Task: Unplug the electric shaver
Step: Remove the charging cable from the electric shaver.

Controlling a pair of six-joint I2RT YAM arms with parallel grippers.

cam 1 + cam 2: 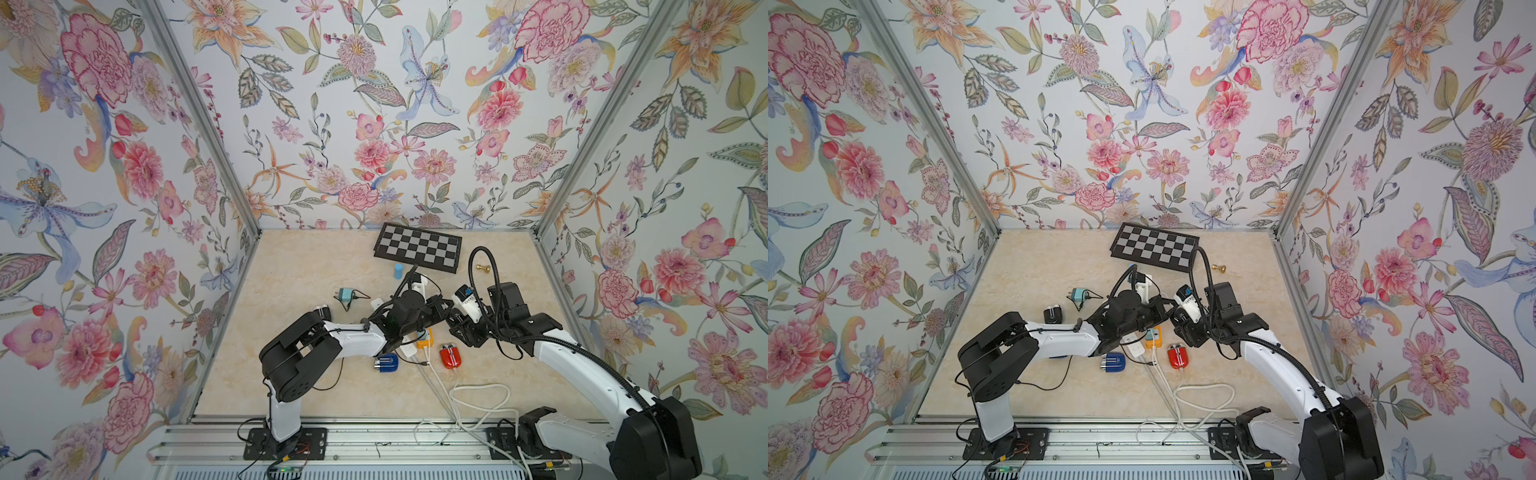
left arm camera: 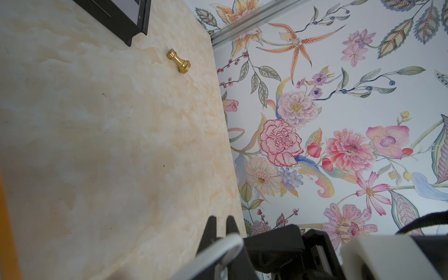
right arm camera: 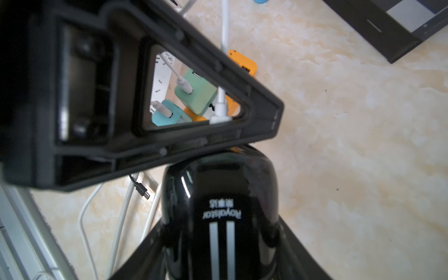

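Right fingers (image 3: 293,257) clamped on the black electric shaver (image 3: 218,174), held over mid-tabletop (image 3: 363,145) near the orange power strip (image 3: 242,63). Left fingers (image 2: 210,230) together by the white cable (image 3: 220,106) plug at the shaver's end. They pinch the cable.

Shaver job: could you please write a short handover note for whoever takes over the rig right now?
Grippers: the left gripper is shut on the white cable, close to its plug end. The right gripper is shut on the black shaver.
Where: the two grippers meet tip to tip at mid-table.
Done: both grips are set.
Left: the left gripper hides the socket, so I cannot tell whether the plug is out. Pull the two apart, then check.
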